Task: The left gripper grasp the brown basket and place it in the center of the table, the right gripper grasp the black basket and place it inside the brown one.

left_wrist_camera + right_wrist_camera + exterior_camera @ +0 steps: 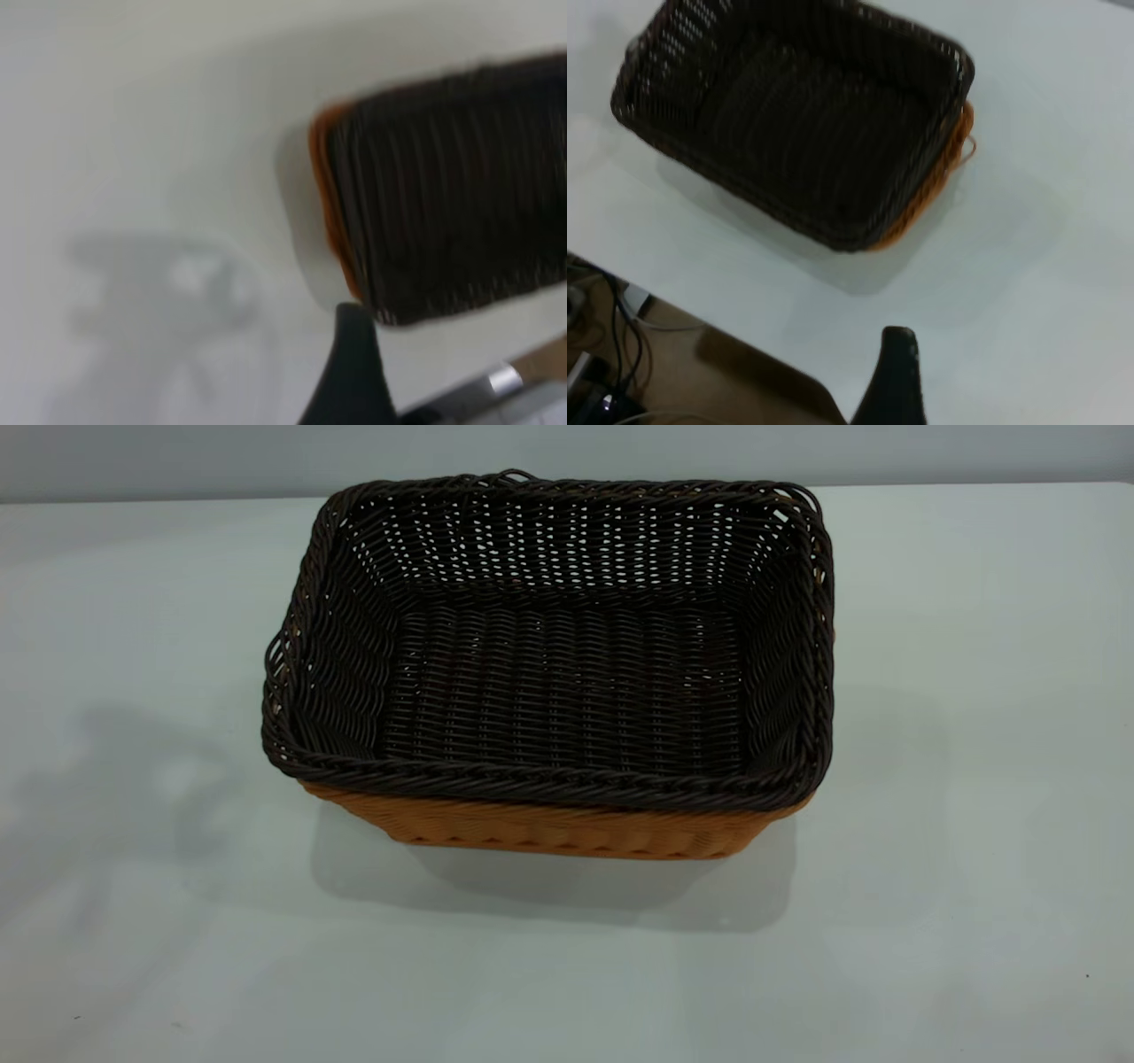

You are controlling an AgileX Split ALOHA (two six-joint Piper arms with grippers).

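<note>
The black basket [567, 682] sits nested inside the brown basket [567, 831] at the middle of the table [957, 797]. Only the brown one's front wall and a strip of rim show under it. Neither gripper shows in the exterior view. In the left wrist view, my left gripper [425, 390] is off to the side of the baskets [452, 186], apart from them and empty, with one dark finger [350, 363] showing. In the right wrist view, my right gripper [966, 390] hangs above and away from the black basket [797, 115], empty, with one finger [895, 381] showing.
The brown basket's rim [939, 186] peeks out along one side in the right wrist view. The table's edge, with floor and cables [611, 354] beyond it, lies close to the right gripper. Bare tabletop surrounds the baskets.
</note>
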